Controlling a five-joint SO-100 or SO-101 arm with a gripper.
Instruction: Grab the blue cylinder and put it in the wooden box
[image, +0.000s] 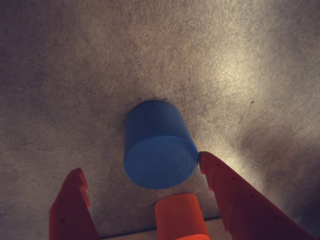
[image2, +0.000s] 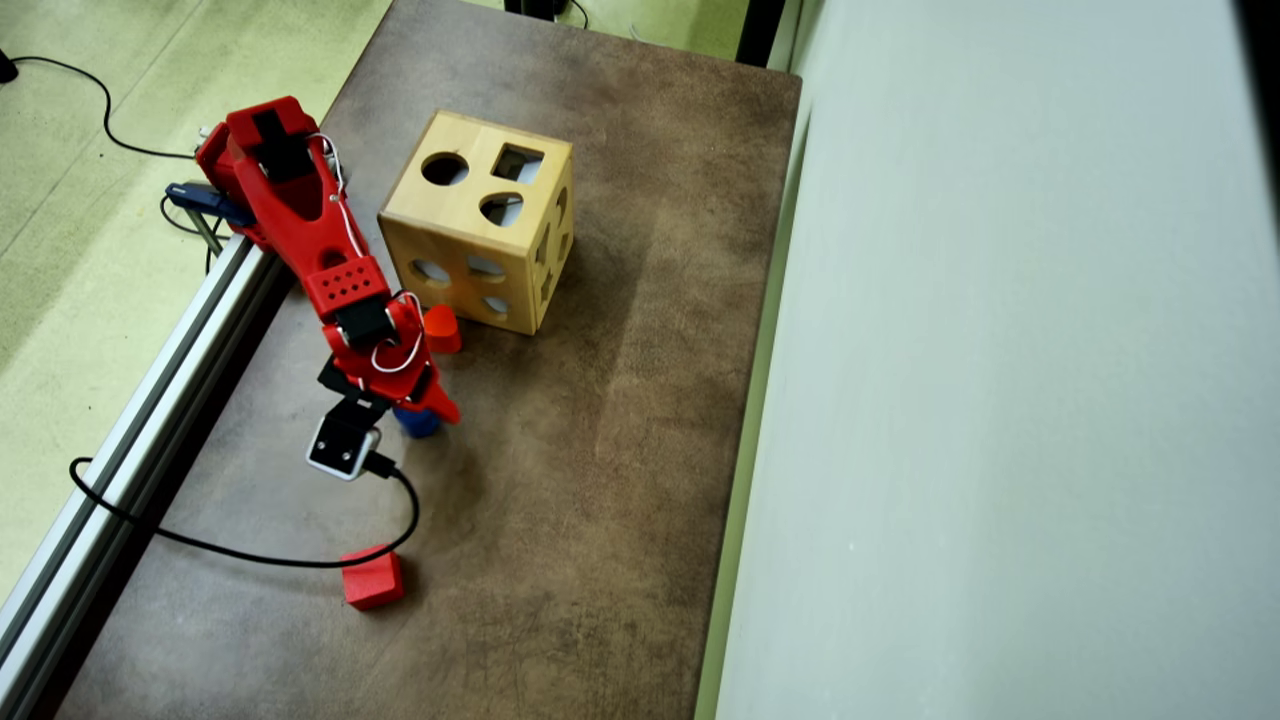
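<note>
Gripper (image: 145, 172) jaws spread, nothing held, straddling short upright blue cylinder (image: 157, 147), right finger (image: 215, 167) tip touching its side.

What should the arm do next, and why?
Probably ease forward a little, then close. In the wrist view the open gripper has the blue cylinder just ahead of its fingertips; one finger touches its side, the other stands clear.

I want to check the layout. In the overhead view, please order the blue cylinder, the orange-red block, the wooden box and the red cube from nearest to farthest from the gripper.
1. Blue cylinder, at the gripper.
2. Orange-red block, just above.
3. Wooden box, farther up.
4. Red cube, below; too close to the box to rank surely.
</note>
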